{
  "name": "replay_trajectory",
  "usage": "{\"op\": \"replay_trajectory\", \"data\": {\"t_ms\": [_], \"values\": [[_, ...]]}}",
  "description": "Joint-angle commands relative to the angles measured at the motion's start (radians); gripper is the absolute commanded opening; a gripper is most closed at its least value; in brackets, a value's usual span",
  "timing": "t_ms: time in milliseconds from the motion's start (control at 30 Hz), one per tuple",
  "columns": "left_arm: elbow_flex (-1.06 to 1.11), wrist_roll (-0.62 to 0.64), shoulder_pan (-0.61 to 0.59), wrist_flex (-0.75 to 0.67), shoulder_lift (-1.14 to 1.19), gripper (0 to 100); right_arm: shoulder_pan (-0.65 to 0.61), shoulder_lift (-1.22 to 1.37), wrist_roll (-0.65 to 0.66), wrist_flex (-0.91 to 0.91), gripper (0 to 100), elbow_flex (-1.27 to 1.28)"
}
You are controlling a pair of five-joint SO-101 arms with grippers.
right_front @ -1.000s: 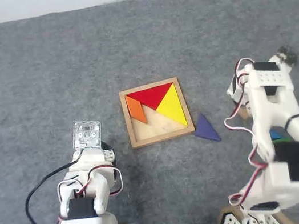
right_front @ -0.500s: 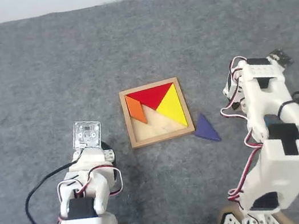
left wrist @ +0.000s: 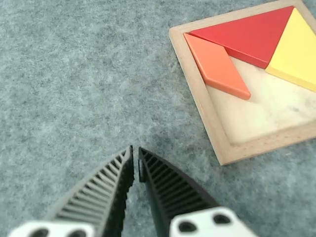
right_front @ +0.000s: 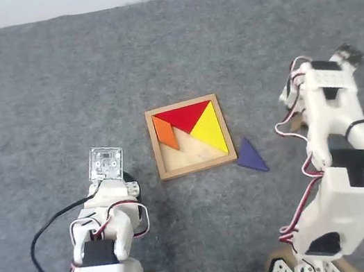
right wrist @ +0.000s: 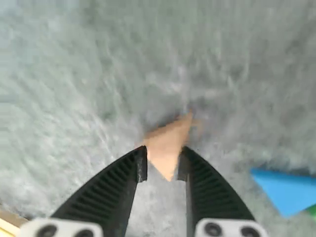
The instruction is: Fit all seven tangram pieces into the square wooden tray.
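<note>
The square wooden tray [right_front: 157, 144] lies mid-table and holds a red triangle [right_front: 184, 116], a yellow triangle [right_front: 210, 129] and an orange parallelogram [right_front: 165, 131]. A purple triangle [right_front: 250, 156] rests on the carpet just right of the tray. My right gripper [right wrist: 162, 165] is shut on a peach triangle [right wrist: 168, 140], low over the carpet to the right of the tray, under the right arm [right_front: 328, 106]. A blue piece [right wrist: 286, 190] lies close beside it. Near and left of the tray [left wrist: 197, 94], my left gripper [left wrist: 134, 157] is shut with nothing in it.
Grey carpet covers the table. A sliver of a green piece [right wrist: 312, 211] shows by the blue one. The left arm [right_front: 106, 227] stands at the near left. Open carpet stretches behind the tray and to its left.
The right arm swung slightly left, then back right and a little farther from the near edge. The blue-green pieces seen beside it earlier are now covered. The left arm has kept still.
</note>
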Motion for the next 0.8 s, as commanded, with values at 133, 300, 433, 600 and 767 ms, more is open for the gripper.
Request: {"op": "replay_trajectory", "data": {"t_ms": [133,300,433,600,767], "values": [[-0.008,0.006,-0.005,0.002,-0.012,2,0.022,0.045,0.034,0.010,10.2,-0.103],[-0.008,0.006,-0.005,0.002,-0.012,2,-0.015,0.071,0.152,0.010,15.3,-0.103],[-0.008,0.006,-0.005,0.002,-0.012,2,-0.065,0.084,0.209,0.010,24.6,-0.098],[-0.008,0.006,-0.005,0.002,-0.012,2,-0.082,0.091,0.212,0.012,24.8,-0.095],[-0.008,0.006,-0.005,0.002,-0.012,2,-0.076,0.153,0.212,0.012,24.5,-0.097]]}}
